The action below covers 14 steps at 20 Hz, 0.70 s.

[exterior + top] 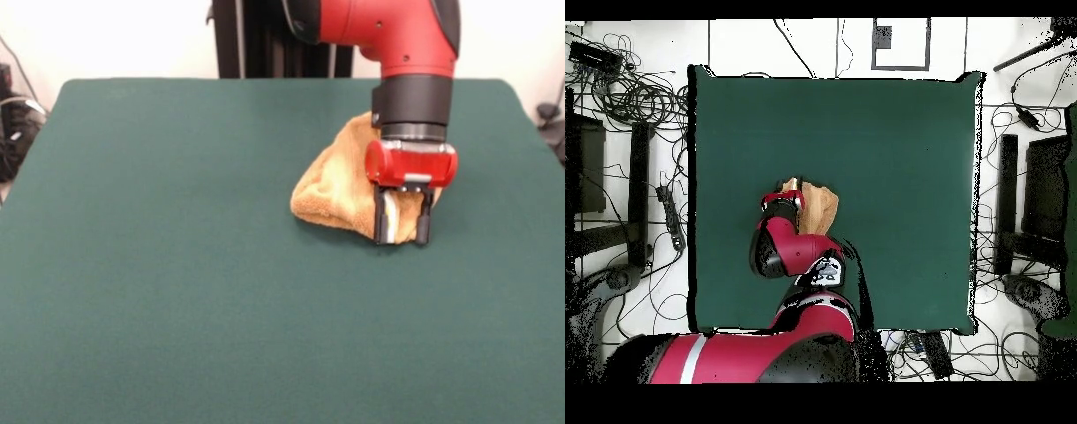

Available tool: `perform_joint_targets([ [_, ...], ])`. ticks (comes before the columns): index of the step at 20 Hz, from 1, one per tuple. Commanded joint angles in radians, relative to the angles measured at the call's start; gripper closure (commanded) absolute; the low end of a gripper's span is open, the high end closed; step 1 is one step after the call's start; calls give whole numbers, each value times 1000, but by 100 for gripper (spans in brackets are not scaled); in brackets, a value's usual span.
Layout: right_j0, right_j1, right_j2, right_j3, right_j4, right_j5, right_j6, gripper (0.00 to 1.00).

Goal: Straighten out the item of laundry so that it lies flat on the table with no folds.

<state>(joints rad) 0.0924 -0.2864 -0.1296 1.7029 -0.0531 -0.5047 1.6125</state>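
- The end effector (pixel 403 228) stood with its two black fingers pointing down at a slant, set a narrow gap apart, with the nearest edge of the towel (pixel 340 190) between them; it appeared to be pinching that edge, the fingertips at or just above the tabletop (pixel 177 291).
- Whether the cloth was fully clamped could not be told for certain, since the fold between the fingers hid the contact.
- The towel lay bunched in a rumpled heap, folded over itself, nearer the tabletop's robot-side edge than its camera-side edge in the front view, and well clear of every corner.
- In the overhead view the towel (pixel 820 208) showed just beyond the wrist, partly covered by the arm.
- To do this step well, I judged the hold should catch only the single top layer at the edge; then the edge should be drawn low and slowly away from the heap, so that the fold peels open rather than dragging the whole bundle along.
- A lift too high would likely let the cloth fold again on release.
- The arm came down from the pedestal side, the red wrist tilted directly over the towel's near edge.
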Motion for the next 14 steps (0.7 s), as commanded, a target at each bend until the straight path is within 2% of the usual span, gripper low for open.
perform_joint_targets([
  [1,8,32,76,74,25,128,196,0],
  [6,12,30,74,72,22,128,190,0],
  [9,-3,13,85,71,23,221,169,0],
  [12,3,13,78,72,41,225,178,0],
  [13,7,11,75,67,51,263,169,0],
  [14,13,4,68,58,69,353,148,0],
])
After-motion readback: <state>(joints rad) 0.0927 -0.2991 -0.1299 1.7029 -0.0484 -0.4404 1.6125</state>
